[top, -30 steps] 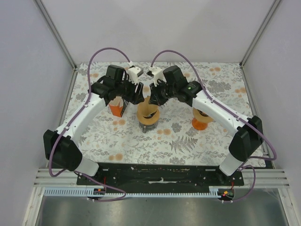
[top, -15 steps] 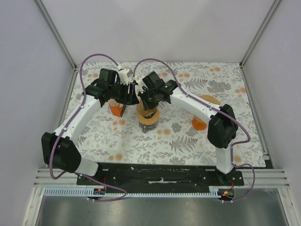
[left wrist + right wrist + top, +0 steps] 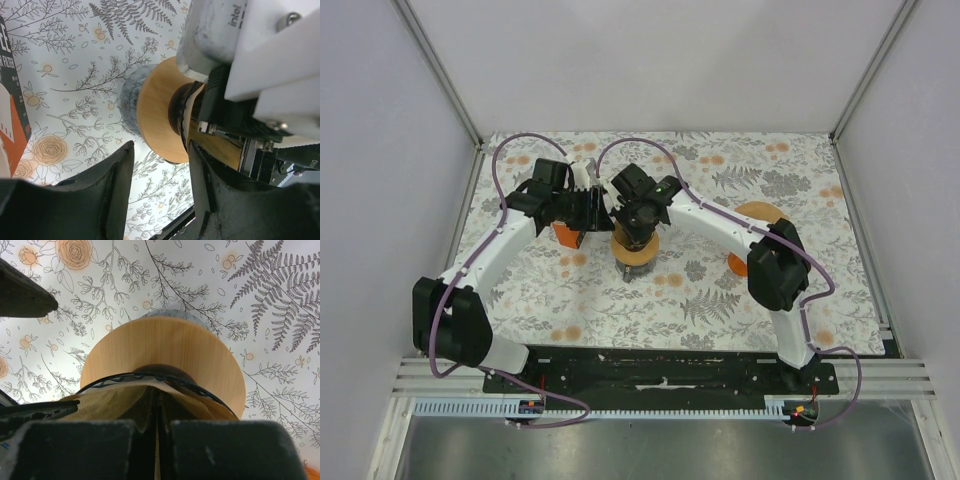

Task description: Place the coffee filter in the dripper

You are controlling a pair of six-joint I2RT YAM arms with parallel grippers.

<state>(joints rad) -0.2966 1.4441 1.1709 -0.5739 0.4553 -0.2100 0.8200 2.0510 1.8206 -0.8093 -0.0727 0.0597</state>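
Brown paper coffee filter (image 3: 112, 397) clamped in closed right gripper (image 3: 157, 412), held inside round wooden-collared wire dripper (image 3: 165, 347) for seating; left gripper (image 3: 160, 165) parked just beside, jaws apart, empty, probably for steadying.

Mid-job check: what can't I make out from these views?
Top view: the mouth of the dripper, covered by the right end effector.
Right wrist: the rest of the filter, behind the fingers.
Left wrist: the filter box, cut by the left edge.
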